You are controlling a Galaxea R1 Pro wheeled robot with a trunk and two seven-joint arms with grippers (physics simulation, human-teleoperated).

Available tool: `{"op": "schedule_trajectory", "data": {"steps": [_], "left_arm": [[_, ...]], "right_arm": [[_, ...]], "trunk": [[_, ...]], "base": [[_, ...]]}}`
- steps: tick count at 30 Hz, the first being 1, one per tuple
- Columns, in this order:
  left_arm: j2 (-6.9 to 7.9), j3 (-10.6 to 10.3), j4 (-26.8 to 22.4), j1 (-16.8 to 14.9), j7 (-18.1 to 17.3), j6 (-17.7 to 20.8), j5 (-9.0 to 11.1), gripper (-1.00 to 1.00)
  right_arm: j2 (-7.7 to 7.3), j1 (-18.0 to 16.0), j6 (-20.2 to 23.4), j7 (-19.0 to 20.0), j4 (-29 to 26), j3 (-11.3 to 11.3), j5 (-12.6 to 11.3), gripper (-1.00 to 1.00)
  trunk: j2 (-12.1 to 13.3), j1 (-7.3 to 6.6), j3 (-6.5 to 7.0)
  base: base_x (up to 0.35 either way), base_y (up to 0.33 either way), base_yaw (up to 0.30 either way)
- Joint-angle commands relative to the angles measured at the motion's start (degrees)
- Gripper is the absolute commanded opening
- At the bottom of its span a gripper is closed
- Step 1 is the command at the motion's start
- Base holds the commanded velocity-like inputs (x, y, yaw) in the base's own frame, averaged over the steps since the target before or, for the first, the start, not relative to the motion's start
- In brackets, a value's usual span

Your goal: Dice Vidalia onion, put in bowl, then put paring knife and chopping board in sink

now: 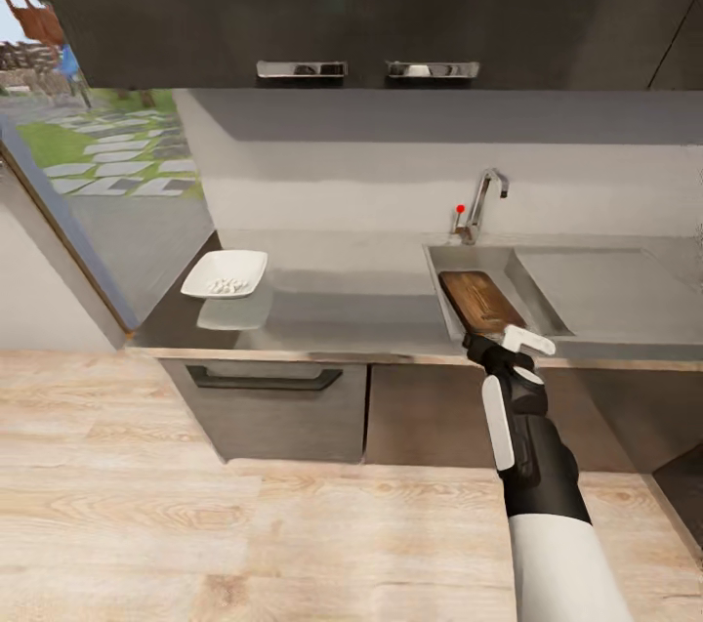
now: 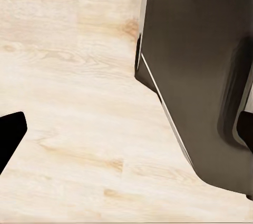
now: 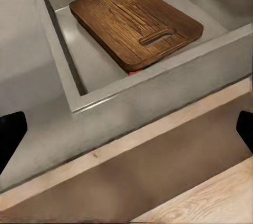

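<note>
The brown chopping board (image 1: 480, 302) lies inside the grey sink (image 1: 488, 261), its handle slot toward the front wall; in the right wrist view the chopping board (image 3: 134, 21) rests on the floor of the sink (image 3: 89, 60). A sliver of red (image 3: 135, 71) peeks out from under the board's near edge; the paring knife's blade is hidden. The white bowl (image 1: 225, 272) on the countertop (image 1: 342, 300) holds small white pieces. No whole onion is in view. My right gripper (image 1: 515, 345) (image 3: 126, 129) hangs open at the counter's front edge, empty. My left gripper (image 2: 126, 132) is open over the floor.
The chrome tap (image 1: 483, 197) with its red knob (image 1: 460, 208) stands behind the basin, and the drainboard (image 1: 605, 285) lies to its right. Dark wall cabinets (image 1: 342, 7) hang overhead. A window (image 1: 98, 144) is at the left. The robot's dark base (image 2: 195, 66) stands beside the left gripper.
</note>
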Motion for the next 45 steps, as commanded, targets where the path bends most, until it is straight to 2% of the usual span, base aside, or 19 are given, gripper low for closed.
{"op": "schedule_trajectory", "data": {"steps": [1, 6, 11, 15, 16, 17, 19, 20, 23, 24, 25, 29, 35, 36, 38, 45], "left_arm": [[0.08, -0.47, -0.11, 0.01, 0.44, -0.09, 0.33, 1.00], [0.08, -0.41, -0.21, 0.01, 0.44, -0.09, 0.29, 1.00], [0.13, -0.40, -1.38, 0.01, 0.29, -0.14, 0.14, 1.00], [0.33, -0.40, -2.67, -0.25, 0.26, -0.04, 0.08, 1.00], [0.40, -0.40, -2.76, -0.69, 0.26, -0.03, 0.08, 1.00], [0.57, -0.40, -2.85, -1.78, 0.26, -0.01, 0.07, 1.00], [1.08, -0.40, -2.89, -3.17, 0.30, 0.00, 0.07, 1.00], [1.48, -0.40, -2.90, -4.28, 0.32, 0.03, 0.07, 1.00], [1.90, -0.40, -2.91, -6.62, 0.37, 0.13, 0.07, 1.00], [1.94, -0.40, -2.90, -7.19, 0.40, 0.15, 0.07, 1.00], [2.04, -0.35, -2.86, -8.35, 0.47, 0.22, 0.07, 1.00], [2.83, -0.21, -2.71, -11.08, 0.59, 0.41, 0.15, 1.00], [3.50, -0.14, -1.92, -11.83, 0.72, 0.38, 0.16, 1.00], [4.42, -0.05, -0.81, -12.10, 0.76, 0.28, 0.25, 1.00], [4.55, -0.05, -0.16, -12.15, 0.75, 0.20, 0.32, 1.00], [4.63, -0.05, 0.44, -12.19, 0.78, 0.31, 0.39, 1.00]], "right_arm": [[0.04, 0.21, -0.02, 0.78, 0.00, -0.01, 0.24, 1.00], [0.04, 2.11, -0.88, 2.14, 0.52, 0.01, 1.58, 1.00], [0.04, 3.74, -4.74, 2.28, 2.45, -0.05, 1.69, 1.00], [0.04, 4.83, -9.35, 2.38, 6.70, -0.07, 2.02, 1.00], [0.04, 4.96, -11.44, 2.69, 8.64, -0.07, 2.76, 1.00], [0.04, 5.10, -15.25, 4.34, 12.92, -0.09, 5.03, 1.00], [0.04, 5.16, -19.52, 6.96, 18.00, -0.13, 8.38, 1.00], [0.04, 5.18, -23.02, 8.55, 21.95, -0.19, 10.65, 1.00], [-0.20, 5.20, -31.06, 10.01, 31.92, -0.30, 12.99, 1.00], [-0.70, 5.20, -33.20, 10.17, 35.08, -0.31, 13.20, 1.00], [-1.90, 5.20, -37.55, 10.38, 41.78, -0.28, 13.43, 1.00], [-4.79, 5.20, -47.99, 10.58, 56.25, -0.20, 13.63, 1.00], [-9.14, 5.32, -57.52, 11.47, 73.33, -0.11, 13.91, 1.00], [-11.67, 12.60, -58.76, 15.39, 75.47, -0.08, 14.00, 1.00], [-11.60, 14.30, -58.39, 15.70, 75.59, 0.06, 14.00, 1.00], [-11.58, 15.77, -57.01, 15.69, 75.64, 0.10, 14.00, 1.00]], "trunk": [[-0.12, 0.00, -0.10], [-0.12, 0.00, -0.10], [-0.12, 0.00, -0.10], [-0.12, 0.00, -0.10], [-0.12, 0.00, -0.10], [-0.12, 0.00, -0.10], [-0.12, 0.00, -0.10], [-0.12, 0.00, -0.10], [-0.12, 0.00, -0.10], [-0.12, 0.00, -0.10], [-0.12, 0.00, -0.10], [-0.12, 0.00, -0.10], [-0.12, 0.00, -0.10], [-0.12, 0.00, -0.10], [-0.12, 0.00, -0.10], [-0.12, 0.00, -0.10]], "base": [[-0.344, 0.000, 0.000], [-0.344, 0.000, 0.000], [-0.227, 0.000, 0.000], [-0.032, 0.000, 0.000], [-0.009, 0.000, 0.000], [-0.004, 0.000, 0.000], [-0.002, 0.000, 0.000], [0.000, 0.000, 0.000], [0.000, 0.000, 0.000], [0.000, 0.000, 0.000], [0.000, 0.000, 0.000], [0.000, 0.000, 0.000], [0.000, 0.000, 0.000], [0.000, 0.000, 0.000], [0.000, 0.000, 0.000], [0.000, 0.000, 0.000]]}}
